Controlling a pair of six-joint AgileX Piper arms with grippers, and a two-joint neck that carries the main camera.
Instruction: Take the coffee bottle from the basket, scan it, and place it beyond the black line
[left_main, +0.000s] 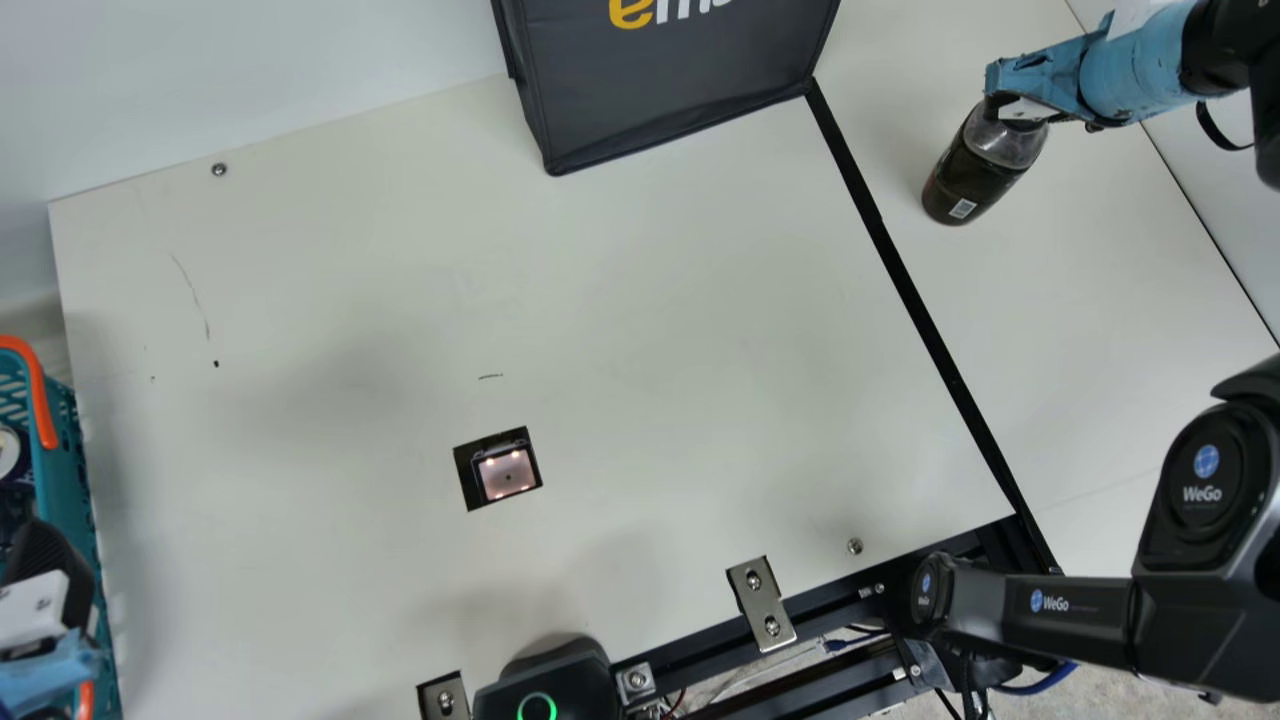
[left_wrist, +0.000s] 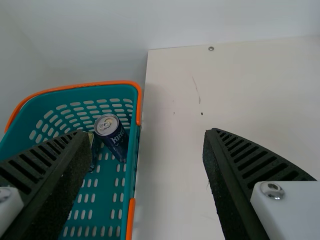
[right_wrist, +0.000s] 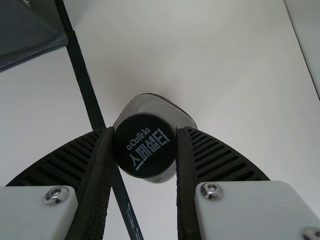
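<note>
Black-capped and dark with drink, the coffee bottle (left_main: 965, 180) sits past the black line (left_main: 915, 290), its cap pinched between the fingers of my right tool (right_wrist: 145, 130). At the left edge of the table (left_main: 650, 330), my left tool (left_wrist: 147, 135) hangs with fingers spread near the teal basket (left_wrist: 131, 155), where a dark can (left_wrist: 114, 140) leans inside. From my remote seat, I judge the job nearly finished: the bottle is out of the basket and across the line. The scanner window (left_main: 506, 475) glows, but I can't confirm the scan; I presume it is done. What remains is settling the base, if it is not down already, then letting go. The bottle is well clear of the line, with open table toward the right edge and the near side; the dark bag (left_main: 670, 100) stands across the line, by its far end.
</note>
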